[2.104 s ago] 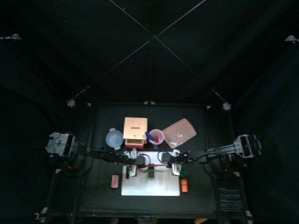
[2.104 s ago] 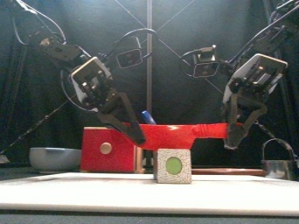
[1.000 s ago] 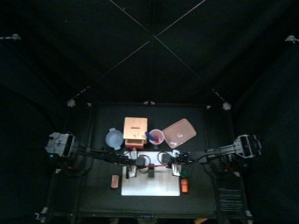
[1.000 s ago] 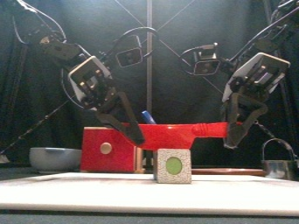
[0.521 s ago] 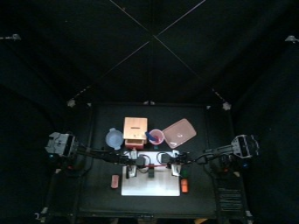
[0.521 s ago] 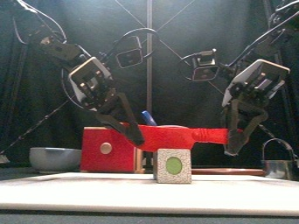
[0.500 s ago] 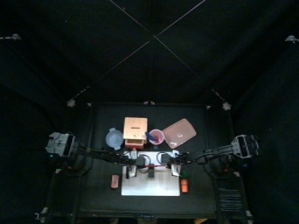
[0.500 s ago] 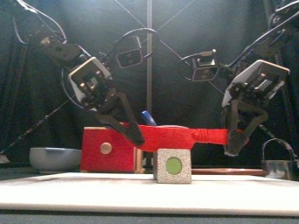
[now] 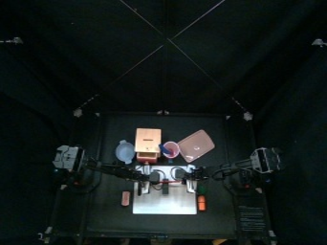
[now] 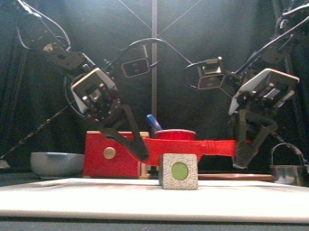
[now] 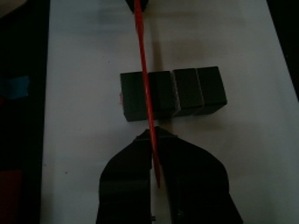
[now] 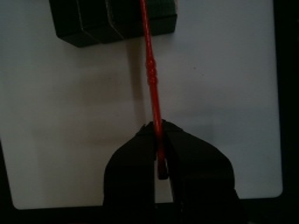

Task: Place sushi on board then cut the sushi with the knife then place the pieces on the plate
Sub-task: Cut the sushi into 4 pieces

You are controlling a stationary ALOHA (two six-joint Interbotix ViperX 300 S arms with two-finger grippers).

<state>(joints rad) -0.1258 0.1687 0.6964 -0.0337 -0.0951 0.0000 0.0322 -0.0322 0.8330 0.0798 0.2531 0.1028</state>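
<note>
The left gripper [image 10: 137, 154] and right gripper [image 10: 245, 160], each pinching an end of the red knife [image 10: 191, 144], have lowered it seemingly onto the sushi roll [image 10: 179, 170]: the cut is starting.

We count one flat red plastic toy knife [image 10: 182, 144] spanning both pairs of jaws. Below them are one dark green toy sushi roll [image 11: 184, 90] of at least three blocks and one white cutting board [image 11: 87, 157]. Behind the jaws are one pale wooden box [image 9: 148, 140], one blue-grey bowl [image 10: 54, 163], one red cup [image 9: 171, 149], one blue toy knife [image 10: 152, 121] and one flat pink tray [image 9: 198, 144].
</note>
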